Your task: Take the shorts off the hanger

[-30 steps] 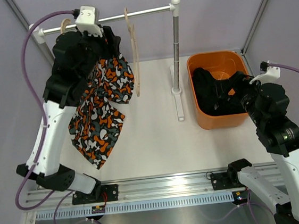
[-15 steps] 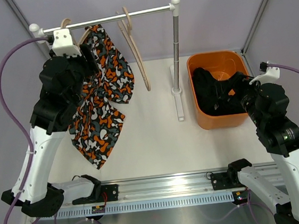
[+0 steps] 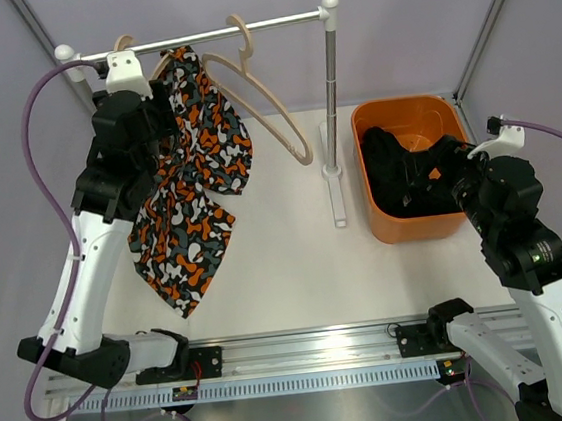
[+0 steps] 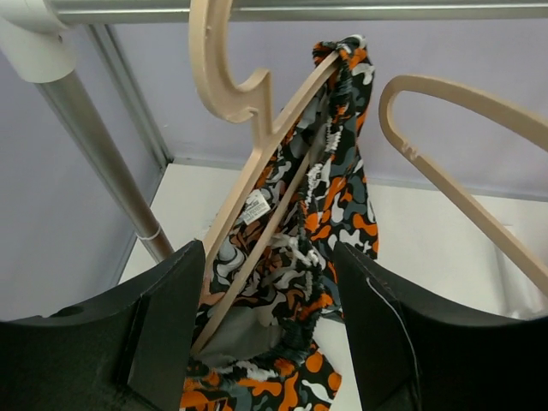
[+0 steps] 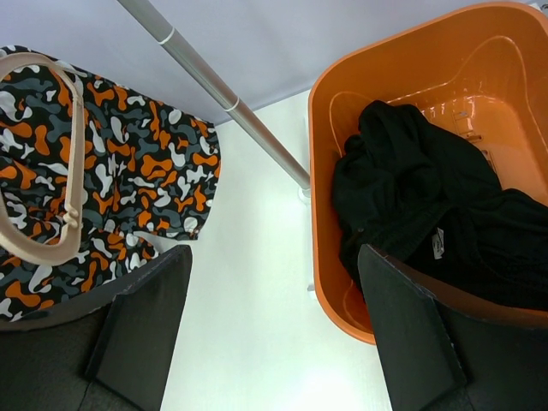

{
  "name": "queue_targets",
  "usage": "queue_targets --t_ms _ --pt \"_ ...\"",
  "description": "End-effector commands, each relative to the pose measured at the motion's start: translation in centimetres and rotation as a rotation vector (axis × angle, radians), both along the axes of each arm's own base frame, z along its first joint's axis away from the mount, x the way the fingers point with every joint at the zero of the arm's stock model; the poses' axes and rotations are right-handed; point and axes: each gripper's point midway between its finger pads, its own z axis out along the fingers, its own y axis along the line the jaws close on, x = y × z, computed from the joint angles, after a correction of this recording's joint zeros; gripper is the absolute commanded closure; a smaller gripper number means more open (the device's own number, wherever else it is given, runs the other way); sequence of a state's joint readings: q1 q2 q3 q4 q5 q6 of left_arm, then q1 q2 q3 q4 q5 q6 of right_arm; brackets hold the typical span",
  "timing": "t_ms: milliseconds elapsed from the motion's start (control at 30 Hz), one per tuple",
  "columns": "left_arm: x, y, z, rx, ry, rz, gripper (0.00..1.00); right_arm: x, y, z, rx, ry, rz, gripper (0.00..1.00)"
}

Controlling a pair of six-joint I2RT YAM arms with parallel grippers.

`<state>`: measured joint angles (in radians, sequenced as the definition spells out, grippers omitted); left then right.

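Note:
The patterned shorts (image 3: pixel 194 194) hang by their waistband from a wooden hanger (image 4: pixel 257 167) at the left end of the rail (image 3: pixel 212 33). My left gripper (image 4: pixel 270 250) is open and empty. It is high up by the rail, and the waistband (image 4: pixel 317 257) and hanger bar lie between and just beyond its fingers without touching. The black shorts (image 3: pixel 399 183) lie crumpled in the orange bin (image 3: pixel 406 105), also in the right wrist view (image 5: pixel 428 205). My right gripper (image 5: pixel 274 253) is open and empty above the bin.
An empty wooden hanger (image 3: pixel 265 102) swings out to the right on the rail, close to the patterned shorts. The rail's upright post (image 3: pixel 329 95) and its foot stand between the shorts and the bin. Purple cables loop beside both arms.
My left gripper has drawn back from over the patterned shorts to their left side near the rail. The empty hanger has swung out to the right. The right arm has not moved.

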<state>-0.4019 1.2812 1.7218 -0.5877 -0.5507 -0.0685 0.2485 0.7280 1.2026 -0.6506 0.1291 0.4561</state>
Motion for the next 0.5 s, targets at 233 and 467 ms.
queue_targets --t_ms 233,467 --pt "4.7 1.3 2.6 0.027 -0.066 0.055 0.36 0.7 0.9 0.3 0.001 -0.022 0.041 0.12" --pt "6.9 1.5 2.6 0.062 -0.056 0.068 0.37 0.7 0.9 0.0 -0.023 -0.013 0.054 0.12"
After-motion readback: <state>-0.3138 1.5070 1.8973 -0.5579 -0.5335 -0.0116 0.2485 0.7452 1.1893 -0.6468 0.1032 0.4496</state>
